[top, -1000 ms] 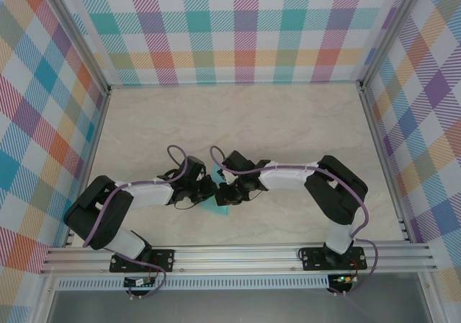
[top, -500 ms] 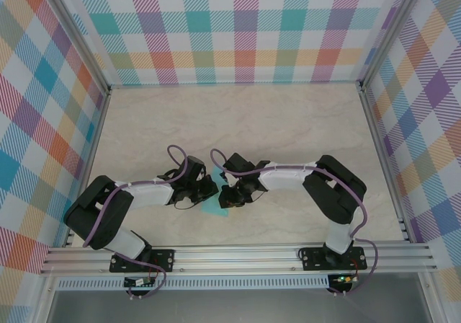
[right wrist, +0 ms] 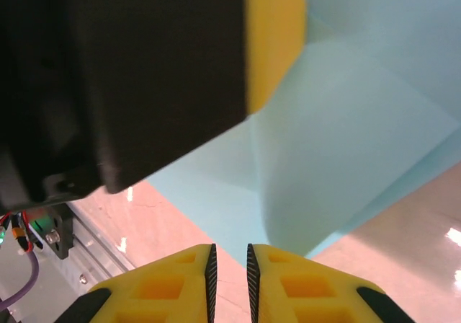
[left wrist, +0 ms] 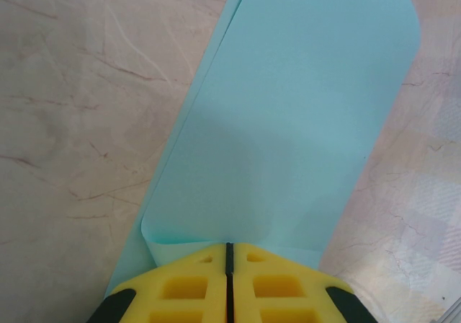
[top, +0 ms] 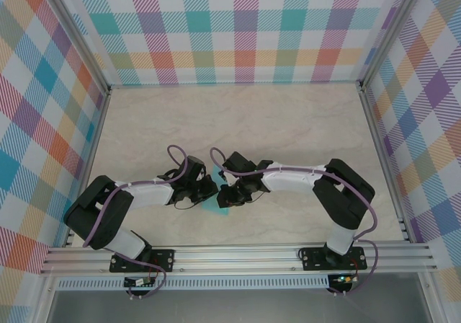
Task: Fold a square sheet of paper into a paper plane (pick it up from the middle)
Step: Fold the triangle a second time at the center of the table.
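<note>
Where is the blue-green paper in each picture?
Top external: paper peeks out low in the middle.
Left wrist: paper fills the centre, rising from the yellow fingers.
Right wrist: paper covers the right side.
Shared landmark: the pale marbled table underneath.

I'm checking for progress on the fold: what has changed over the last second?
The right arm swung its elbow slightly outward, toward the right wall; the right claw barely shifted beside the teal paper sheet. The left claw stayed clamped on the sheet, which lies where it was.
</note>
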